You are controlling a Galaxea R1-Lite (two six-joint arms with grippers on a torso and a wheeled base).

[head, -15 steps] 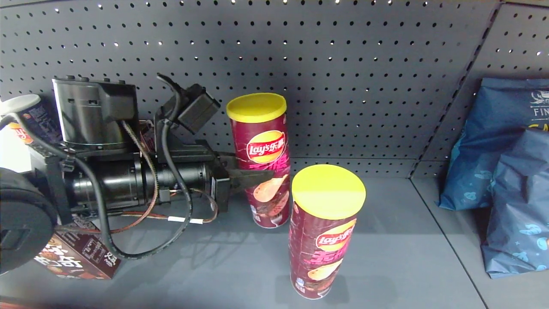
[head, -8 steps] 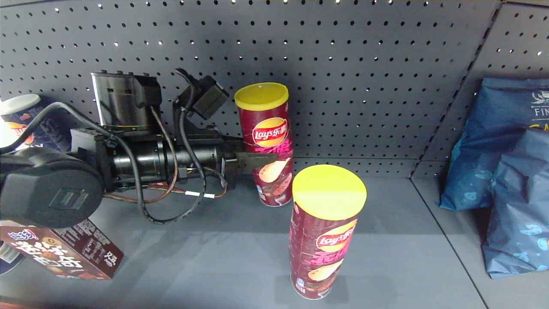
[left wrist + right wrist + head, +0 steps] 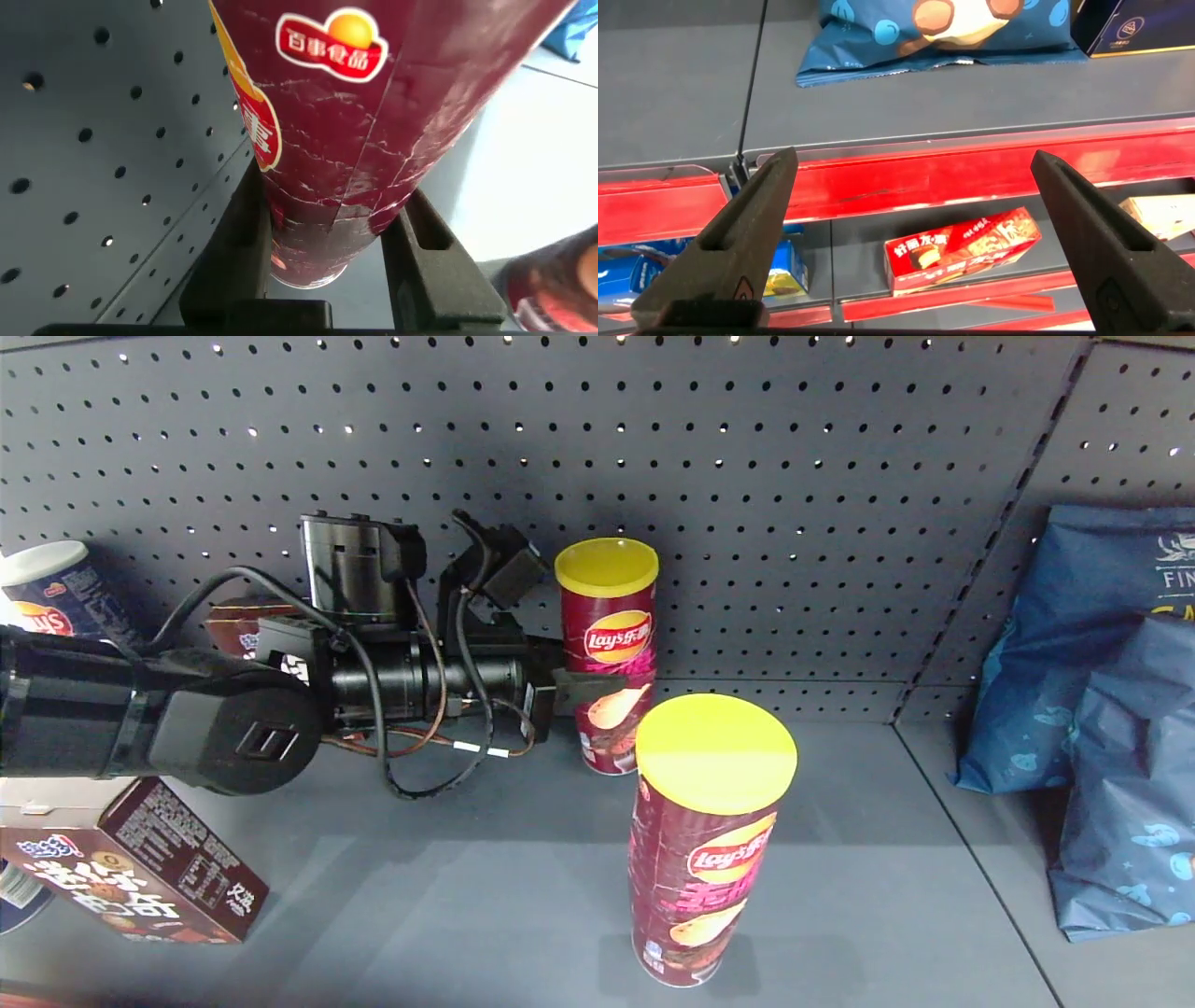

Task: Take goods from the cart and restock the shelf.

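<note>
Left hand [image 3: 607, 695] is clamping the rear chip can [image 3: 609, 635] around its lower half, one finger on each side; in the left wrist view the fingers [image 3: 434, 266] are pressing against the can's maroon wall just above its base. The rear chip can is standing near upright, yellow lid up, close in front of the pegboard [image 3: 747, 476]; whether its base is touching the shelf [image 3: 448, 887] cannot be told. Front chip can [image 3: 705, 859] is standing upright on the shelf, free of either hand, nearer the front edge and slightly right of the held one; the two are apart. Blue bags [image 3: 1102, 653] are leaning in the bay to the right; a brown box [image 3: 140, 877] is lying at the left front corner; a blue can [image 3: 51, 593] with a white lid is sitting at the far left by the pegboard. Right hand [image 3: 913, 159] is hanging released, fingers spread wide and holding nothing, in front of lower shelves with red edge strips [image 3: 971, 173]; a blue bag [image 3: 943, 28] is lying on the upper of these; a red box [image 3: 966, 245] is lying on the one below.
</note>
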